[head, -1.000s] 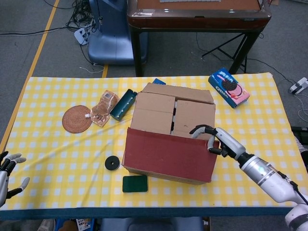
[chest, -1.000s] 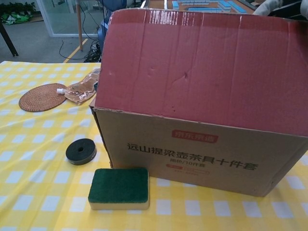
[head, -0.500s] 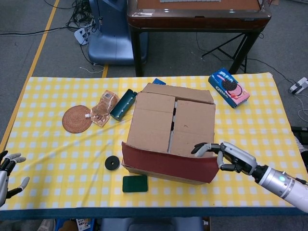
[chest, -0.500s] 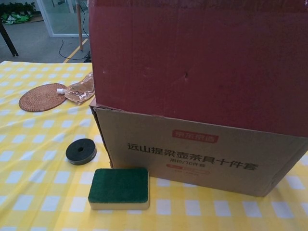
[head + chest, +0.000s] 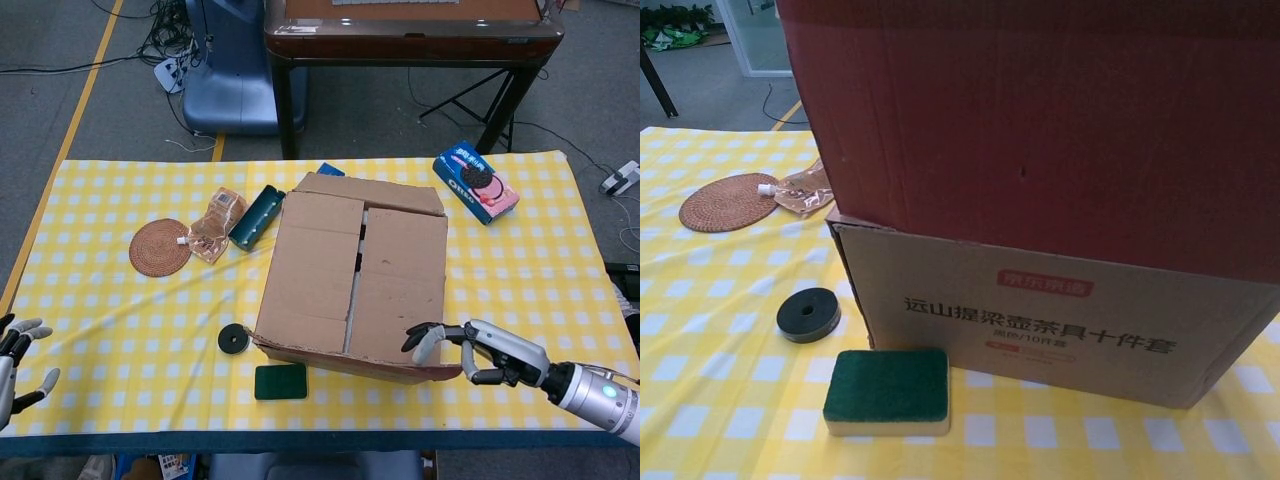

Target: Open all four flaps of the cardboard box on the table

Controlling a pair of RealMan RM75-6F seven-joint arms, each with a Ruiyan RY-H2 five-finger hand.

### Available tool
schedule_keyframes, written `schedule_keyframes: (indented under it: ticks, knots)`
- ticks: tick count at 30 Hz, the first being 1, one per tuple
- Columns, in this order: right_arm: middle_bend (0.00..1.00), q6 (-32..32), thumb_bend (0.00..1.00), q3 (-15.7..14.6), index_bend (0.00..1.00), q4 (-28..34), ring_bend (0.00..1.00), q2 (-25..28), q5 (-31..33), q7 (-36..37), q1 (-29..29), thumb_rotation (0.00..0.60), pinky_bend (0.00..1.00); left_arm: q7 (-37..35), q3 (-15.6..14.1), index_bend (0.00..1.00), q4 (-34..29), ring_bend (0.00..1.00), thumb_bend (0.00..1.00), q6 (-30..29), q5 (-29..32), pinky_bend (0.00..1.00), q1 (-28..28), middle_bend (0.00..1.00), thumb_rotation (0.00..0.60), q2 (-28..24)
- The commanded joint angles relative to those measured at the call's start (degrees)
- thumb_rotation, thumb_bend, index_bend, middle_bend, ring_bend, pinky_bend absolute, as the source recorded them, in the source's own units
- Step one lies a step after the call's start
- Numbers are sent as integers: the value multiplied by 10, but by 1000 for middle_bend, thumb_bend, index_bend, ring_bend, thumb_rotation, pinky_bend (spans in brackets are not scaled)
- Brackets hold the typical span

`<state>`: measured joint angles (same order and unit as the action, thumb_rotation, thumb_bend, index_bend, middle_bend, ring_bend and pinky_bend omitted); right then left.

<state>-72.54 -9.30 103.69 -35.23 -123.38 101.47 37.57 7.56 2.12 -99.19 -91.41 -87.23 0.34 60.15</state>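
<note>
At the table's near edge, your right hand [image 5: 470, 347] grips the corner of the cardboard box's [image 5: 350, 275] red front flap [image 5: 1040, 130], which is folded out toward you; your left hand [image 5: 15, 352] hovers with fingers spread at the far left, holding nothing. Just before the box lie a green sponge [image 5: 280, 381] and a black disc [image 5: 233, 339]. Mid-table, the box's long axis runs near to far, skewed slightly right, two inner flaps shut. Beyond sits a cookie pack [image 5: 475, 181].
</note>
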Motion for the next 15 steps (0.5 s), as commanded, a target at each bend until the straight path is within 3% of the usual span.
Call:
schedule_keyframes:
  ticks: [1,15]
  knots:
    - [246,-10,1000,-10,372,3,104,5,-9,2,7,600,125,-1,0,381,1,106,276,-1,0,0,0,247,600,0]
    - [245,-19,1000,-41,372,15,104,8,-10,-8,27,600,125,-4,0,381,8,106,276,2,-1,0,-2,248,600,-2]
